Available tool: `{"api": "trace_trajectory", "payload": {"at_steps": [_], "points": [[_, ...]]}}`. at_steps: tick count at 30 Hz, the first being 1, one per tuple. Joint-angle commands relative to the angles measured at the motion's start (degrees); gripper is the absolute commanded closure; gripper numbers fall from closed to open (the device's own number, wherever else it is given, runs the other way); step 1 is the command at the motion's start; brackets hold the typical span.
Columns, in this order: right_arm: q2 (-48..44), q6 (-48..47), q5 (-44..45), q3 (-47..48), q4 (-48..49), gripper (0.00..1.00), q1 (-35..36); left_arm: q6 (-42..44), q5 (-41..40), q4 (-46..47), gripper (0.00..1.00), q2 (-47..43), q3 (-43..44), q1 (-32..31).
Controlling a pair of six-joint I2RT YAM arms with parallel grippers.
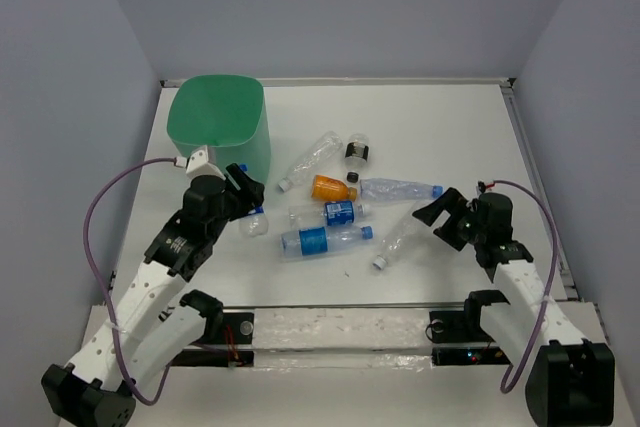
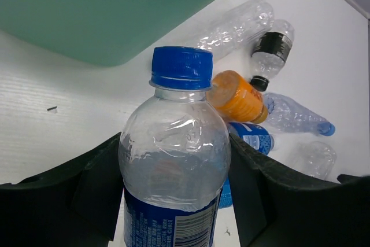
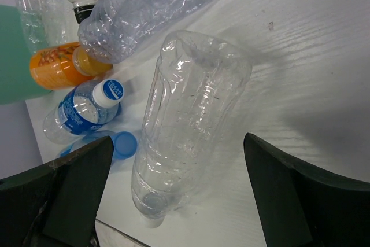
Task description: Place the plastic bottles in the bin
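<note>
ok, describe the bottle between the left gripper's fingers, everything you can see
The bottle is small and made of clear plastic, with a blue screw cap and a blue label with white print around its lower body. It looks empty, and its shoulder is slightly dented. The left gripper holds it, with black fingers pressed against both sides. Its cap end points toward the green bin. The frames don't show whether its base touches the table.

Looked down on the table (image 1: 450, 127) from high behind; peered close from each wrist, sharing the orange bottle (image 2: 237, 96).
</note>
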Motion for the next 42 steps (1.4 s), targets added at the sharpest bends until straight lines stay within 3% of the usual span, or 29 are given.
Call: {"api": "trace_trajectory", "payload": {"at_steps": [1,6,12,17,25,29,33,37,42], "points": [[4.1,1.4,-1.1,0.1,9.5,0.0,0.4,7.2,1.5,-0.7,0.37,-1.6,5.3,-0.4],[9.1,2.5,-0.5,-1.5,15.5,0.0,0.4,11.6,-1.5,2.9,0.37,-4.6,9.2,-0.4],[15.4,3.5,-0.2,-2.6,22.1,0.02,0.4,14.0,-4.1,6.4,0.37,-0.6,17.1,-0.4],[19.4,3.4,-0.1,-2.5,24.3,0.06,0.4,18.8,-14.0,6.8,0.36,3.7,26.6,-0.4],[19.8,4.4,1.0,-4.7,27.0,0.35,0.4,23.9,-25.7,14.3,0.36,15.5,36.9,-0.2],[17.7,4.6,0.2,-5.7,26.9,0.49,0.4,28.7,-33.1,21.6,0.36,21.6,38.1,1.7],[15.3,4.9,-1.9,-7.0,25.6,0.5,0.4,27.6,-31.7,24.9,0.36,27.6,39.4,7.7],[6.3,4.7,-2.6,-7.7,20.3,0.51,0.4,27.7,-31.8,27.7,0.36,32.8,39.9,11.5],[-2.9,2.6,-5.7,-4.3,11.9,0.5,0.4,29.7,-32.7,32.0,0.35,36.0,37.6,12.4]]}}
